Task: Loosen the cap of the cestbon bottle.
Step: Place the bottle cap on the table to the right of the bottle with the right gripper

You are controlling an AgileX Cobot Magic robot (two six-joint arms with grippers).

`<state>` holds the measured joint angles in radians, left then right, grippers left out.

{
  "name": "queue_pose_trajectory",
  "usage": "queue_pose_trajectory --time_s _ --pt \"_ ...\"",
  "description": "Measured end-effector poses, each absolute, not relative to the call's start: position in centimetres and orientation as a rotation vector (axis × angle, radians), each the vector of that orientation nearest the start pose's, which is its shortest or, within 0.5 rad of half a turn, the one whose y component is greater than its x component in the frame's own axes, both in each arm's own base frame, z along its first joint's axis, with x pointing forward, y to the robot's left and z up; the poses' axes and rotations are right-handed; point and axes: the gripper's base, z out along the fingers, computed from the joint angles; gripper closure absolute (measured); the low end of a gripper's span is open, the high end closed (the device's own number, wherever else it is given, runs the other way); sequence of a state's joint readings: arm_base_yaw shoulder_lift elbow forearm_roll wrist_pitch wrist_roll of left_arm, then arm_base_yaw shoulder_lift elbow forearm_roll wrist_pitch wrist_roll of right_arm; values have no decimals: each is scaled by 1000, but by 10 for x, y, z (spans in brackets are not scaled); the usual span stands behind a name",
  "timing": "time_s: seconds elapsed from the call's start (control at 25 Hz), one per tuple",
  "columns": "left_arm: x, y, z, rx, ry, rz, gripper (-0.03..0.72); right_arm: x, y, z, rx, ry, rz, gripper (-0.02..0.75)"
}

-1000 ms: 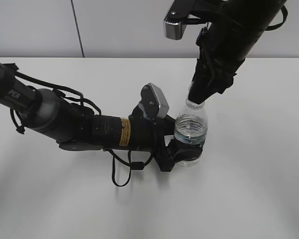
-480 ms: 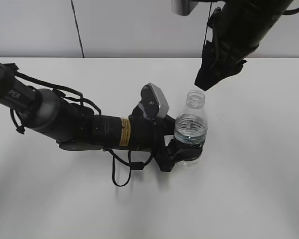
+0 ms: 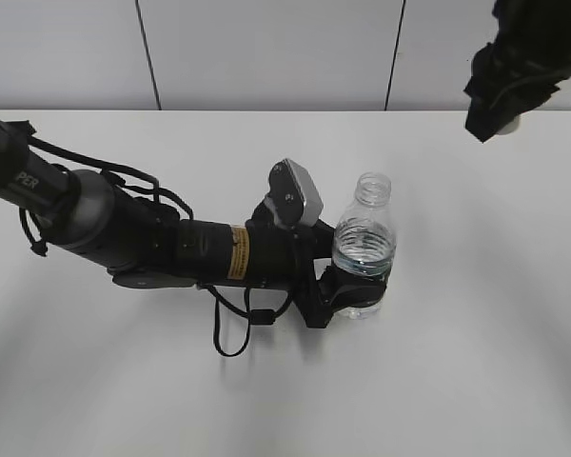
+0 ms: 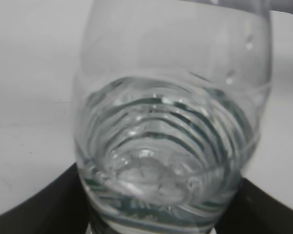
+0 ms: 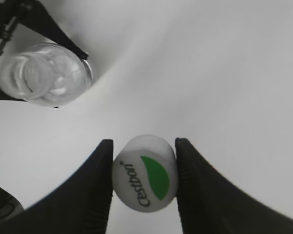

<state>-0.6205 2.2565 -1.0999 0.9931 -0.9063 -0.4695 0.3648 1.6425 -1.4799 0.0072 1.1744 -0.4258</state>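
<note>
Now uncapped: cestbon bottle (image 3: 364, 243) upright on the white desk (image 3: 476, 333), clamped low by the left pincer (image 3: 347, 297). Well apart, upper right: white cap (image 5: 145, 172) pinched in the raised right pincer (image 5: 144, 180).

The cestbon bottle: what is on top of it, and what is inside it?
Nothing is on top: the cestbon bottle has an open neck, and the cap is held in the right tool, away from it. Inside is clear water. The left tool covers part of the bottle's lower half.
</note>
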Motion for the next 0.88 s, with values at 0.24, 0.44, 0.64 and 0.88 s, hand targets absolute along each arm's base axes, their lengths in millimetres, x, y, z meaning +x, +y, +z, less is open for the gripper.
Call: queue_pose_trajectory --time_s 0.24,0.44,0.64,0.88 --pt "299 -287 77 1283 1575 -937 176 327 81 318 -812 2731 4 441" --pt "299 -287 77 1283 1575 -937 176 332 54 318 -631 2778 39 441" --pt "299 -287 77 1283 1575 -937 176 332 37 301 -519 2819 62 441" --pt "299 -287 77 1283 1575 -937 176 309 33 230 -461 2936 120 442"
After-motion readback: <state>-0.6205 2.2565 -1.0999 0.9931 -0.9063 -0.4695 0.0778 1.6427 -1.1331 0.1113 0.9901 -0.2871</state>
